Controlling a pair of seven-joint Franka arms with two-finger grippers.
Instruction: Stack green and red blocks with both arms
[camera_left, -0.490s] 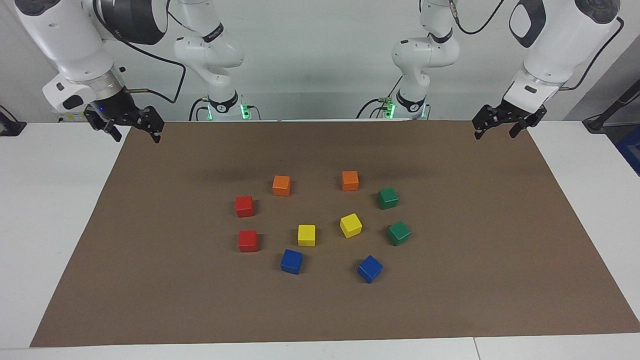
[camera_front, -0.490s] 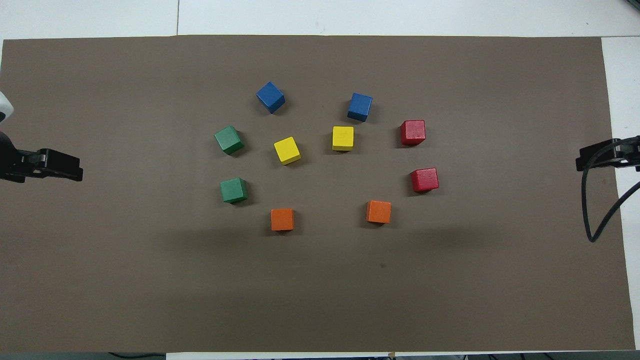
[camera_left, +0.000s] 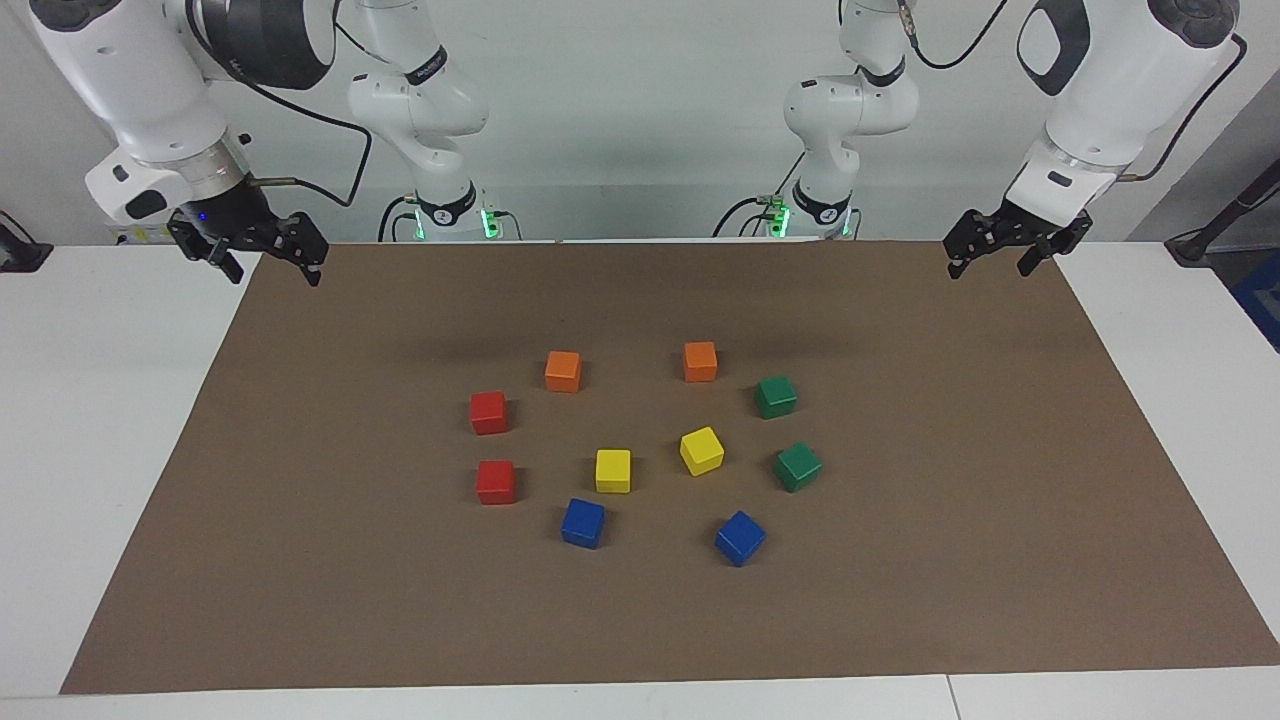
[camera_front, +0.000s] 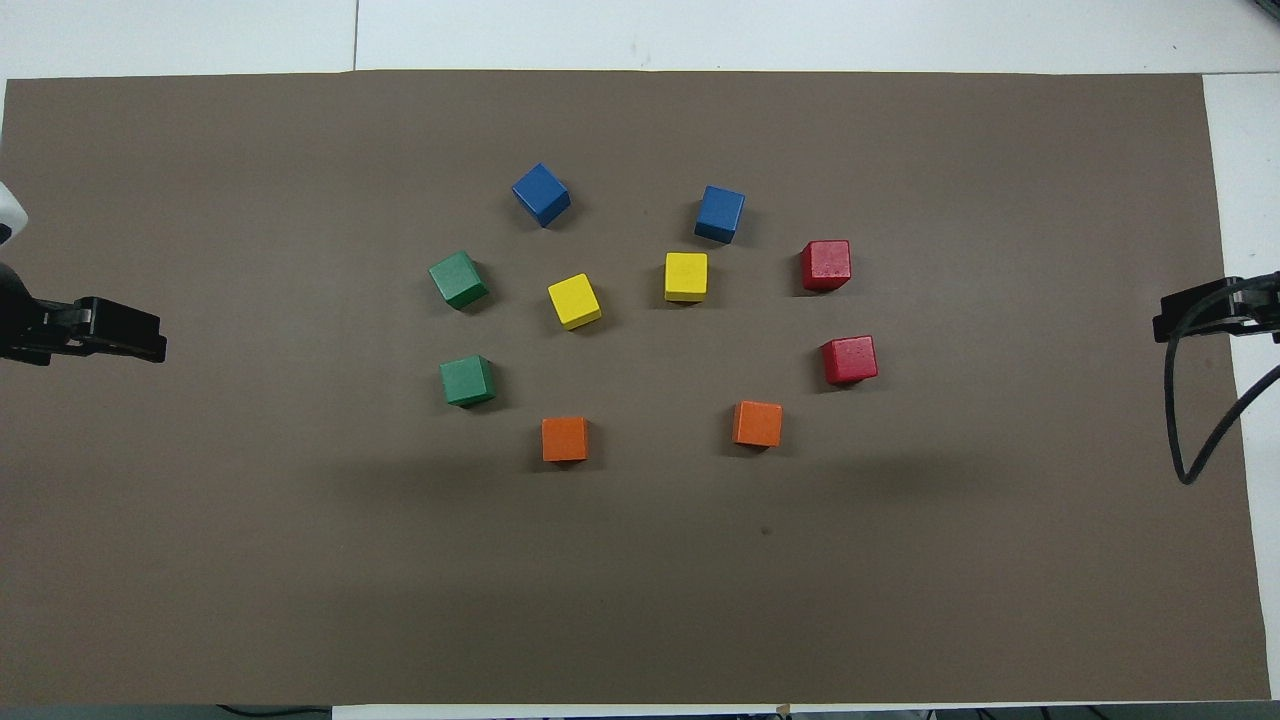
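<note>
Inspecting surface: brown mat, flat, matte, paper-like, laid over a white table; ten small glossy cubes lie on it in a loose ring, none stacked, none touching another.
Green blocks: count two, dark green, sharp-edged; one nearer to the robots, one farther and turned on the diagonal; both toward the left arm's end of the table.
Red blocks: count two, bright red; one nearer to the robots, one farther; both toward the right arm's end of the table, well apart from the green pair.
Orange cubes: count two, nearest to the robots of all.
Yellow cubes: count two, inside the ring, between the red and green pairs.
Blue cubes: count two, farthest from the robots.
Left gripper: black, two-fingered, on a white jointed arm with dark grey covers and black cable; hangs over the mat's edge at its own end; fingers spread wide, holding nothing.
Right gripper: same build; hangs over the mat's edge at its own end; fingers spread wide, holding nothing.
Arms: both wait well apart from every cube.
Change from half a second earlier: all ten cubes lie where they lay; both grippers show at most a slight shift at their posts, with the same wide opening.
</note>
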